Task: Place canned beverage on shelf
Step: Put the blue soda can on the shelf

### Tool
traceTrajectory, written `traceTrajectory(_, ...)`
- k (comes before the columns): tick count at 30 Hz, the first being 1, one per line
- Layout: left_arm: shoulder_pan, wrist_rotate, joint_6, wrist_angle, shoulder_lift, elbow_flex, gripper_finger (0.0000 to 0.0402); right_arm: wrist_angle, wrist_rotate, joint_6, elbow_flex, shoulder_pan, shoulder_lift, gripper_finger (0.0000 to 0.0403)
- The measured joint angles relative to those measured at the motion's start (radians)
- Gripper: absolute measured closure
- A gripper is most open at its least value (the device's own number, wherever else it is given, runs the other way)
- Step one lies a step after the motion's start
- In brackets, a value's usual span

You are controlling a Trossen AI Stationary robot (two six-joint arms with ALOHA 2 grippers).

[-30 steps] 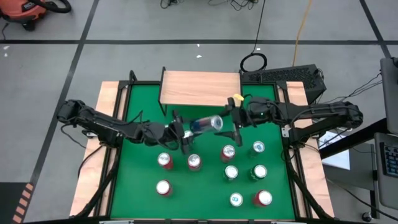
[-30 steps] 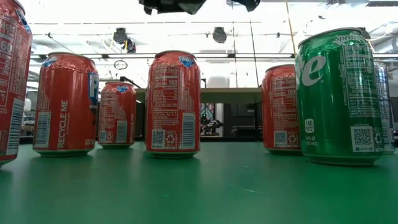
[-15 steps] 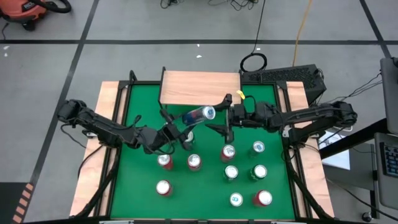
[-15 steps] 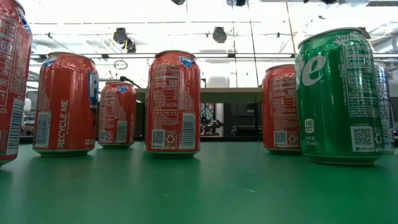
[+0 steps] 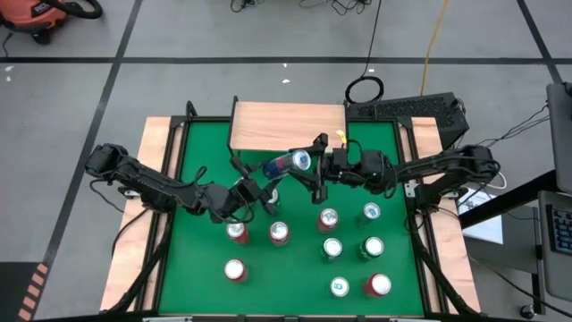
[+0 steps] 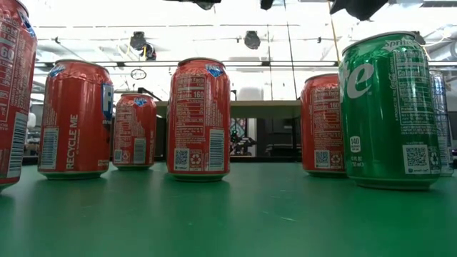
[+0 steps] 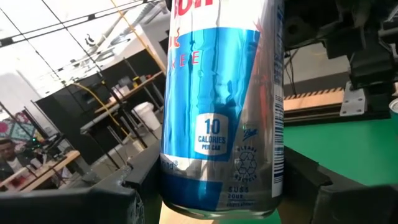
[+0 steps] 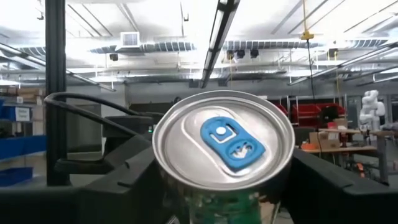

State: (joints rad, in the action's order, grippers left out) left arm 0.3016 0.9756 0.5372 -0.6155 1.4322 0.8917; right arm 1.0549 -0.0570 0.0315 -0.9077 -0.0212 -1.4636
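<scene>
A slim blue-and-silver can (image 5: 286, 165) hangs tilted above the green table (image 5: 206, 161), just in front of the shelf (image 5: 288, 125), a light wooden top at the table's far edge. My left gripper (image 5: 268, 175) comes in from the left and is shut on the can's lower end. My right gripper (image 5: 315, 166) comes in from the right. Its two fingers stand on either side of the can's top end (image 8: 224, 140), whose blue tab faces its camera. My left gripper pinches the can's lower end (image 7: 217, 180), close to its base, between its two fingers (image 7: 134, 186), one on each side. The fingers come roughly level from the table's left. The can is lifted clear of the table, its top slanting toward the right and far side. My right gripper has a finger (image 8: 127, 171) close on each side of the can's top end; whether they touch it I cannot tell.
Several red cans (image 5: 279, 233) and green cans (image 5: 371, 212) stand upright on the near half of the green table, below both arms. In the low view they fill the foreground (image 6: 198, 118). Wooden borders (image 5: 156, 143) flank the table.
My right gripper has moved toward the table's left, up to the can's top, and has tipped upward. My left gripper has turned at the wrist, so the can's top has swung toward the far edge and the shelf. The can stays clear of the table.
</scene>
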Motion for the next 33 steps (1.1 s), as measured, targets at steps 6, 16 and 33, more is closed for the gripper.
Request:
traceTrajectory(6, -0.002, 0.002, -0.007, 0.003, 0.0, 0.0, 0.0162, 0.009, -0.001, 0.005, 0.0, 0.0, -0.007, 0.0181)
traceTrajectory(16, 0.013, -0.007, -0.116, 0.027, 0.001, 0.0, 0.0077, -0.111, 0.011, -0.011, 0.0, 0.001, 0.039, 0.0171)
traceTrajectory(33, -0.002, -0.347, -0.328, -0.007, -0.006, -0.001, 0.0052, -0.481, 0.271, -0.158, -0.001, 0.037, 0.228, 0.0174)
